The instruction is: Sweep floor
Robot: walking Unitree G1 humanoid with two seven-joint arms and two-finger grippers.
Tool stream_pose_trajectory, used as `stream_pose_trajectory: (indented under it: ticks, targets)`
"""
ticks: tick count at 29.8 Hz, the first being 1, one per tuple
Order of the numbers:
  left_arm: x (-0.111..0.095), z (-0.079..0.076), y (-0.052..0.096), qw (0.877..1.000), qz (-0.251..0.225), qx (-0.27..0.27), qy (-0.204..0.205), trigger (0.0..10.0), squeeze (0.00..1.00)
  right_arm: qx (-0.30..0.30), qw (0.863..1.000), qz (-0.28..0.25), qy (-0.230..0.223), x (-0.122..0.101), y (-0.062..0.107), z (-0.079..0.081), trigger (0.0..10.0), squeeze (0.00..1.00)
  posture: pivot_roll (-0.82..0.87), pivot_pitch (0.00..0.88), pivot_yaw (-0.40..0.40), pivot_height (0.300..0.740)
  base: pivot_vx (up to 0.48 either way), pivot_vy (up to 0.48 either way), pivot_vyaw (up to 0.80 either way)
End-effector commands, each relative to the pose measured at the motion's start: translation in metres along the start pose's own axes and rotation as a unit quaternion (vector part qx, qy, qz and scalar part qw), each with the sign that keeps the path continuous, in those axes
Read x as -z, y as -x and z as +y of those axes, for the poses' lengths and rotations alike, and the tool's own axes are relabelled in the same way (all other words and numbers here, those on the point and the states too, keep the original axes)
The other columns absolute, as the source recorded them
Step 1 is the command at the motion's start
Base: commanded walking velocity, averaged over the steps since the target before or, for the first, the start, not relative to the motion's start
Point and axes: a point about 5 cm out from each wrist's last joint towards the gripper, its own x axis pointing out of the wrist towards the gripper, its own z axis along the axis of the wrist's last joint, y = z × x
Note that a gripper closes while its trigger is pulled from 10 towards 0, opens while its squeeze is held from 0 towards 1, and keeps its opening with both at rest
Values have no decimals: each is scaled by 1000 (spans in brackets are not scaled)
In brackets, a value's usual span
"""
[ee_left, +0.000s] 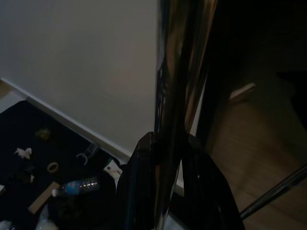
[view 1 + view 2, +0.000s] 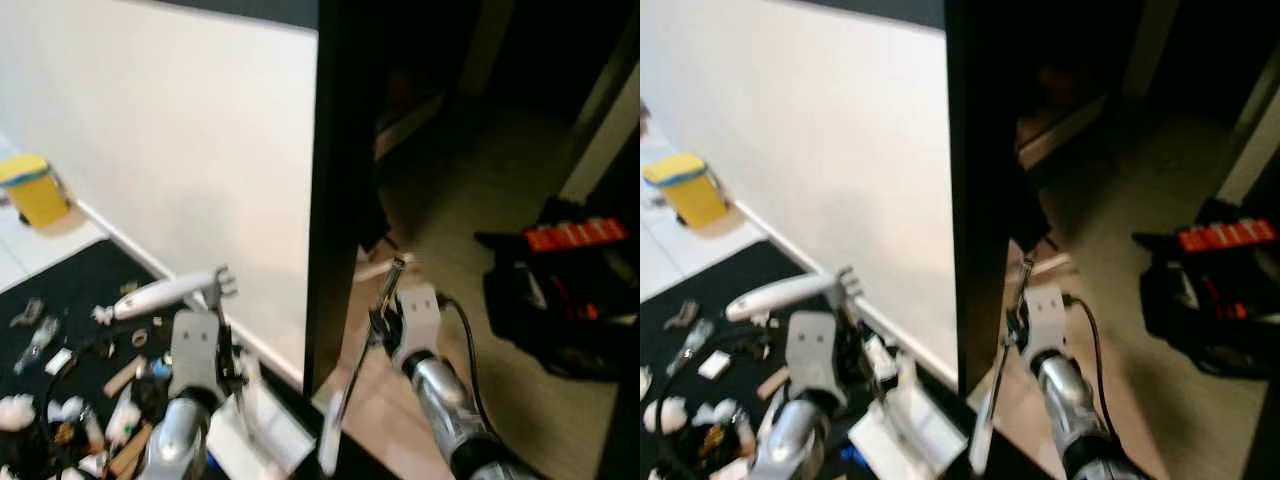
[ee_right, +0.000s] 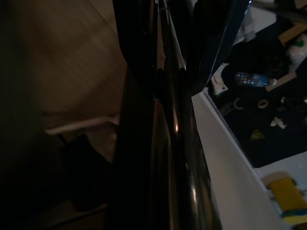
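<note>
Both grippers, left gripper point(image 1: 165, 191) and right gripper point(image 2: 385, 312), clamp metal poles point(image 1: 177, 96).

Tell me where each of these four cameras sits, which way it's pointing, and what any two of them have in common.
Left eye view: on the head, looking forward and down at the white wall, littered black mat and yellow bin; both silver arms show, left gripper and right gripper.
Right eye view: beside it, same scene, slightly shifted.
Left wrist view: along its fingers, shut on a shiny pole.
Right wrist view: along a dark pole; bin beyond.
Shared: both wrist views catch the water bottle.
</note>
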Motion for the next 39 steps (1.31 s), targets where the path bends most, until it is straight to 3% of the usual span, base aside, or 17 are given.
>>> stream_pose_trajectory:
  ticks: [1, 30, 39]
  targets:
    - [-2, 1, 1, 1000, -12, -7, 1, 10000, 0, -2, 1000, -3, -1, -1, 0, 2, 10000, 0, 116, 157, -30, 740, -251, 0, 0]
    - [1, 3, 1, 1000, -6, -21, -1, 10000, 0, -12, 1000, 3, -3, 1, 0, 7, 10000, 0, 122, 168, -29, 740, -17, 0, 0]
    - [2, 3, 0, 999, 6, -33, -5, 10000, 0, 14, 999, -4, 35, -1, -1, 7, 10000, 0, 120, 172, -29, 740, 0, 0, 0]
